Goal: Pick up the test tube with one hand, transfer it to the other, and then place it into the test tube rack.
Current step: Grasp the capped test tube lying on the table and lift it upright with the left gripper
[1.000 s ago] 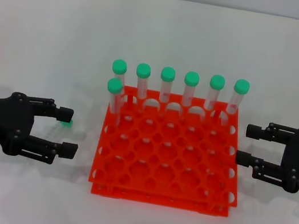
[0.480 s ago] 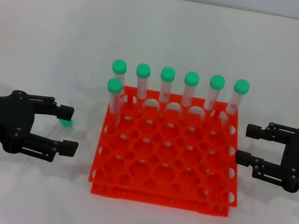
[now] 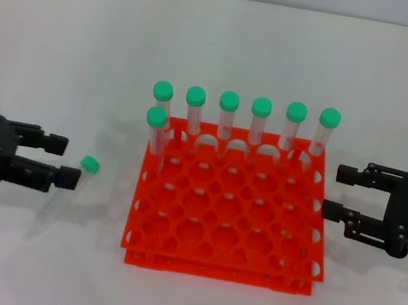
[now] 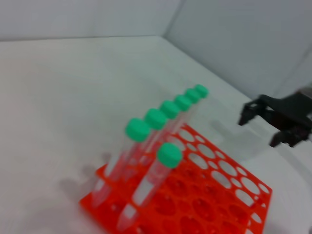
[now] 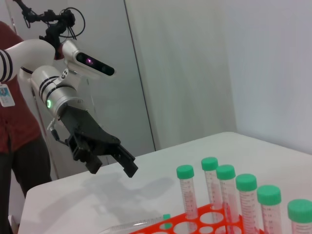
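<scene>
A lab bench set up for robot trials. A plain white table carries an orange-red rack holding green-capped tubes in a row, one more tube lying loose on the tabletop. Bare grey wall panels stand behind, and a person with a badge on a lanyard stands at the edge beside the robot arm.

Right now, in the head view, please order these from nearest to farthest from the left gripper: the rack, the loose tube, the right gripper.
1. Loose tube, lying on the table just beside the left gripper.
2. Rack, in the middle.
3. Right gripper, beyond the rack, far right.
</scene>
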Motion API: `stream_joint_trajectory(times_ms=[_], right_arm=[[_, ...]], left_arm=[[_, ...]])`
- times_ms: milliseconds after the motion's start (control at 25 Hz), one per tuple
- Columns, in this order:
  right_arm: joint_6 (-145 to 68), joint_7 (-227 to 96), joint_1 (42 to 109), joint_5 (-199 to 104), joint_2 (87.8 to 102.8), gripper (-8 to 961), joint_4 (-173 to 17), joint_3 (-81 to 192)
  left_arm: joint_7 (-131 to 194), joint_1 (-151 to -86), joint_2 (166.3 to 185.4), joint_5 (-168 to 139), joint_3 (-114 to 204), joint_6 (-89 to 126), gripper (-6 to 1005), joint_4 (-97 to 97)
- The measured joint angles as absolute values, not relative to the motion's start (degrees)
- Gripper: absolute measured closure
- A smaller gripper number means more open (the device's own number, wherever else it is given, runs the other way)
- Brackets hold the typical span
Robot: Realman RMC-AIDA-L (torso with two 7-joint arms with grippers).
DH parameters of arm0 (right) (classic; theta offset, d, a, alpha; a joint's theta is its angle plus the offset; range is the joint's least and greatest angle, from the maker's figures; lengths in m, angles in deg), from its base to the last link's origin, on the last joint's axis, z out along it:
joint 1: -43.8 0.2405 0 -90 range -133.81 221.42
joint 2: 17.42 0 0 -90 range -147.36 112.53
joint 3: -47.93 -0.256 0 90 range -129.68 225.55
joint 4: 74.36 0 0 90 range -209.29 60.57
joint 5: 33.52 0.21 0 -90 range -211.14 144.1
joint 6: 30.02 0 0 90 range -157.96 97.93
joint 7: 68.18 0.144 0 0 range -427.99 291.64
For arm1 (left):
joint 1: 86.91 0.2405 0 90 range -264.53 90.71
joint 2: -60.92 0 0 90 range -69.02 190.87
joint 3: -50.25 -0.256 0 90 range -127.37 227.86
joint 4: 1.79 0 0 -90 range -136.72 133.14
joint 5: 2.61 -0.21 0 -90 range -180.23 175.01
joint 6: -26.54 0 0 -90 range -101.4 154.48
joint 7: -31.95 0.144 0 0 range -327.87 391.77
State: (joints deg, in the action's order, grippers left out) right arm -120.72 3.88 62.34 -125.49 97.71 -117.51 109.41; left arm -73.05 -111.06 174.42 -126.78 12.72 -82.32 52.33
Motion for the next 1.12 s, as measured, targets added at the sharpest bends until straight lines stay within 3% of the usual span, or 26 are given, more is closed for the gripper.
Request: stream_joint_trajectory(times_ms=[640,1120], right_arm=[[-120.03,3.63,63.18,-123.95,97.71,363,-117.29,109.55],[-119.82,3.54,64.02,-123.95,97.72,363,-117.33,109.46]], left_arm=[[-90.98,-119.52,173.01,-144.99,11.54,-83.17,123,56.51],[-98.73,-123.66,173.92,-152.87,3.38,-79.63,126,54.07]])
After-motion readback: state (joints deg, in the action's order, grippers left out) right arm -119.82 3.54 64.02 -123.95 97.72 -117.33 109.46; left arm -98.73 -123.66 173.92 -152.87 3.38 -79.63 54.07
